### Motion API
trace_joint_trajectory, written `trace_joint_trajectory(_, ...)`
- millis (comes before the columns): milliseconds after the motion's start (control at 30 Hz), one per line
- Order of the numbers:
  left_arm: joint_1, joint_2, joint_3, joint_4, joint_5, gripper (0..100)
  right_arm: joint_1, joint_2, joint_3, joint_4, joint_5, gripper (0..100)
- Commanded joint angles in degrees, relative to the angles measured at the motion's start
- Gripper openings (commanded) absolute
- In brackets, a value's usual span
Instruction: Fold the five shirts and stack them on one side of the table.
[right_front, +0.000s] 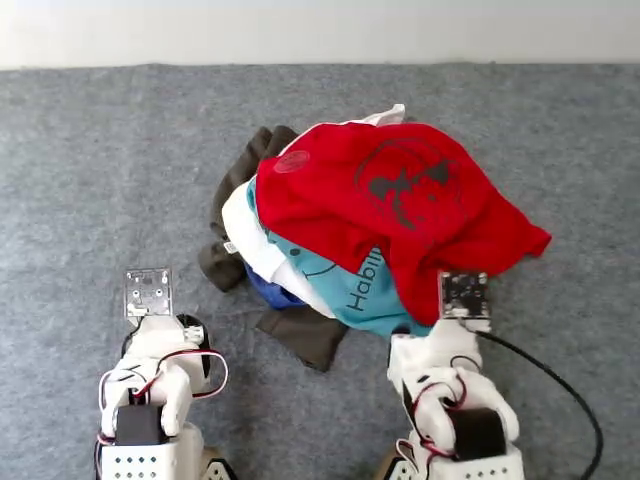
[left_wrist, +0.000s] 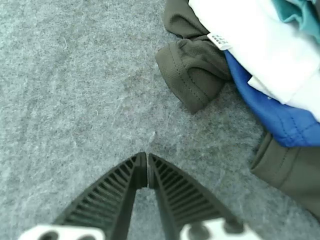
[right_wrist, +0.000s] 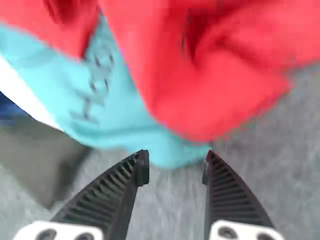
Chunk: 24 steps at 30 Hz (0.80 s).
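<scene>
Right pincer (right_wrist: 176, 160) agape near rumpled red shirt (right_wrist: 210, 75); left pincer (left_wrist: 147, 159) closed over fuzzy grey tabletop (left_wrist: 75, 100).

blue shirt (right_front: 267, 291) mostly under white shirt (right_front: 250, 232); red shirt (right_wrist: 225, 75) a blur in right wrist view

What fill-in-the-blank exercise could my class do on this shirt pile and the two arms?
1. The top shirt is ____.
2. The left jaws are ____, over bare table.
3. The right jaws are ____, near the teal shirt.
Missing words: red; shut; open.
</scene>
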Motion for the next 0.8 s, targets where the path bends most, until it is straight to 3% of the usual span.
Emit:
trace_joint_trajectory(0, -0.18, 0.09, -0.40, -0.62, 0.44, 2, 0.40, -0.04, -8.26, -1.27, -0.09, 18.6)
trace_joint_trajectory(233, -0.18, 0.09, -0.40, -0.62, 0.44, 2, 0.66, 4.70, -18.73, -1.63, -0.62, 18.7)
trace_joint_trajectory(500, -0.18, 0.09, -0.40, -0.62, 0.44, 2, -0.04, 32.22, -45.71, 1.80, -3.34, 19.0)
trace_joint_trajectory(667, -0.18, 0.09, -0.40, -0.62, 0.44, 2, -8.40, 46.02, -47.82, 6.64, -0.97, 19.1)
trace_joint_trajectory(767, -0.18, 0.09, -0.40, -0.62, 0.44, 2, -10.07, 52.35, -47.82, 2.59, -0.79, 19.1)
